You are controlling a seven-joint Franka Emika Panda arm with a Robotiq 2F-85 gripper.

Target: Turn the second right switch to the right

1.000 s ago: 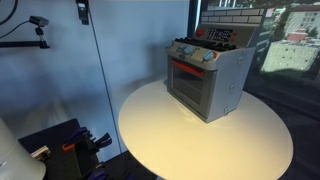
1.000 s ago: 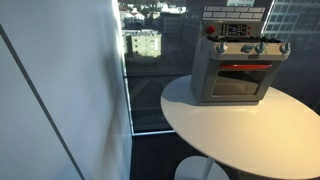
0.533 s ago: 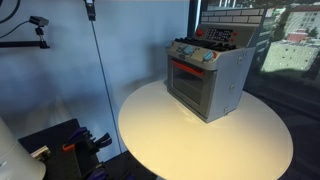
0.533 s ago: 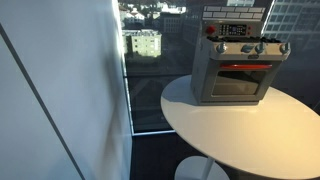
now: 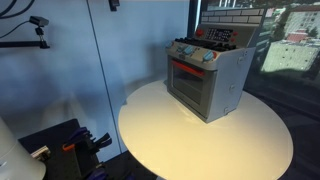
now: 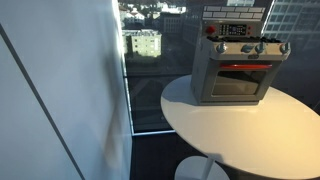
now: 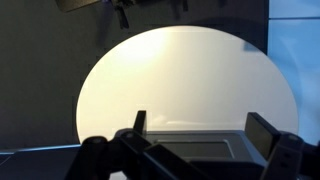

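A grey toy oven (image 5: 207,78) with a red-handled door stands at the far side of a round white table (image 5: 190,140); it also shows in an exterior view (image 6: 236,70). A row of small knobs (image 5: 196,54) runs along its front top edge and also shows in an exterior view (image 6: 252,47). The second right switch is the second knob from the right. My gripper (image 5: 113,4) hangs high above, at the top edge, well away from the oven. In the wrist view the gripper (image 7: 200,125) is open and empty, looking down on the table (image 7: 180,80).
A brick-pattern panel rises at the back of the oven. Windows with a city view lie beyond the table (image 6: 145,45). Dark equipment sits on the floor to one side (image 5: 70,145). A camera on a mount is on the wall (image 5: 38,22).
My gripper has moved sideways along the top of the exterior view, toward the oven side. The oven and table have not moved.
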